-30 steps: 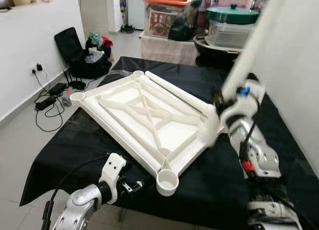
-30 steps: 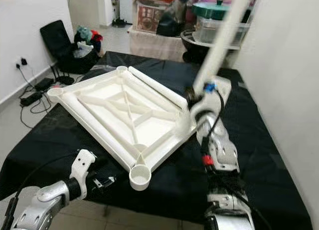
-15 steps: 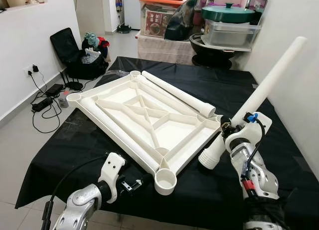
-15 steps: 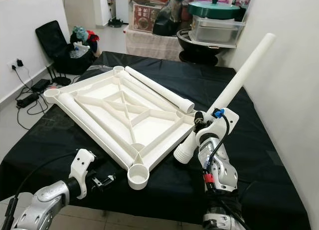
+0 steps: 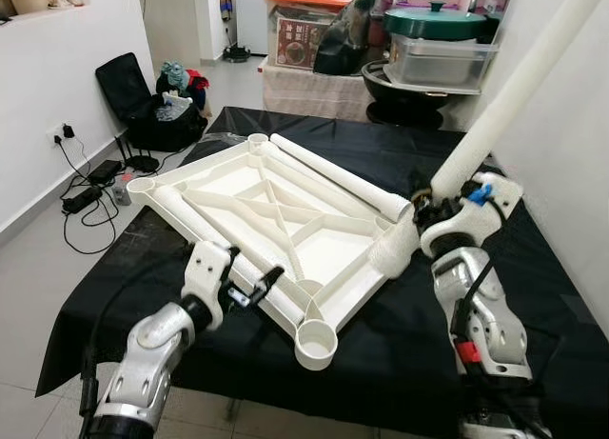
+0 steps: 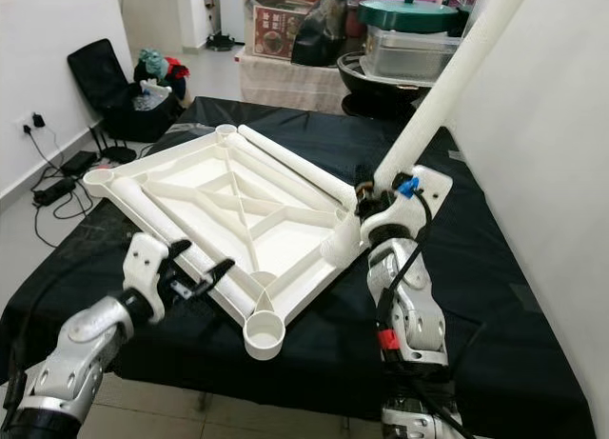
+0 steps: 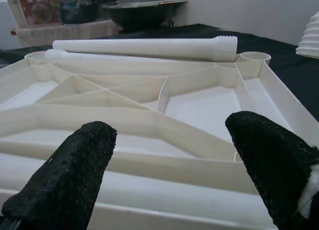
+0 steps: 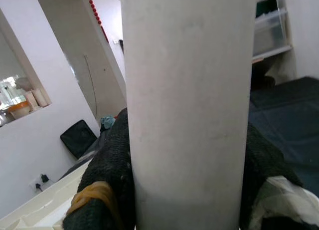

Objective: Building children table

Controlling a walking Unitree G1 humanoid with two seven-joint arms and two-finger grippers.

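The white tabletop lies upside down on the black-covered table. My right gripper is shut on a long white leg that tilts up to the right. The leg's threaded end is in the air, clear of the tabletop's right corner. In the right wrist view the leg stands between the black fingers. My left gripper is open at the tabletop's front-left edge, its fingers spread over the rim. A second leg lies along the far edge. An empty corner socket faces me.
A white wall stands close on the right. Boxes, a pot and containers crowd the space behind the table. On the floor to the left are a black bag and cables.
The right gripper raised the leg and swung its threaded end from in front of the tabletop up towards the right corner. The left gripper rose from just over the black cloth to the tabletop's front-left rim.
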